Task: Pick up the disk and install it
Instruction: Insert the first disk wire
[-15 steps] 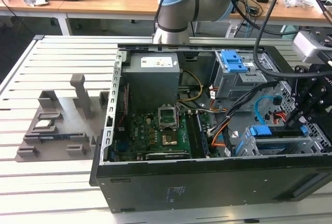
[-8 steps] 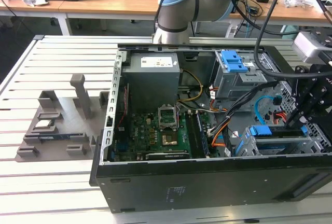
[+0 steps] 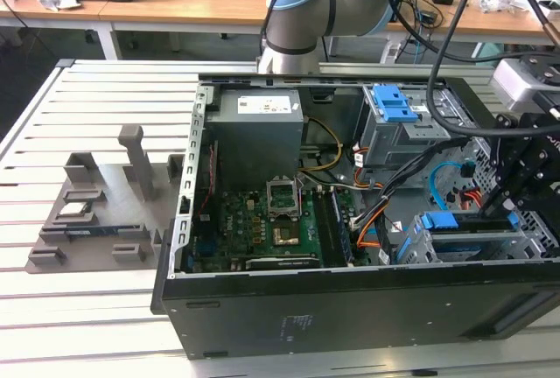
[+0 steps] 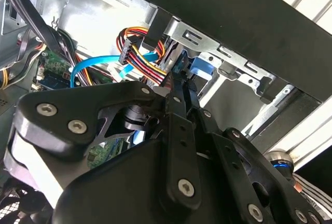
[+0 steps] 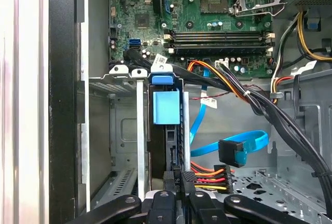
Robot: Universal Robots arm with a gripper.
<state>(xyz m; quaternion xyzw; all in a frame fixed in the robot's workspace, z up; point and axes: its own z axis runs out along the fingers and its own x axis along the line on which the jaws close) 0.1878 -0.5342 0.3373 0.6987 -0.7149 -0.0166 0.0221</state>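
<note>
- Disk [image 5: 167,130]: stands on edge in a slot of the grey drive cage [image 5: 116,130], at the near corner of the open computer case [image 3: 350,308] on the exterior view's right. In the first wrist view its blue plastic frame shows as a tab and a flat blue face, with the dark edge of the drive running down beneath.
- Appearance: bright blue frame clipped round a thin rectangular metal body; the label face is hidden between the cage walls. In the exterior view only a blue strip [image 3: 464,225] shows along the cage top.
- Handling, by judgement: stiff, fairly heavy for its size, smooth-sided and sensitive to knocks. Best taken by the two narrow long edges or the frame, never by the connector end.
- Gripper [image 5: 176,182]: black, set directly over the disk's edge, fingers drawn narrow and apparently pinching that edge; the contact itself is partly hidden.
- Surroundings: SATA cable [image 5: 228,146] in blue and a power lead [image 5: 207,175] lie just beside the slot, apart from the disk.
</note>
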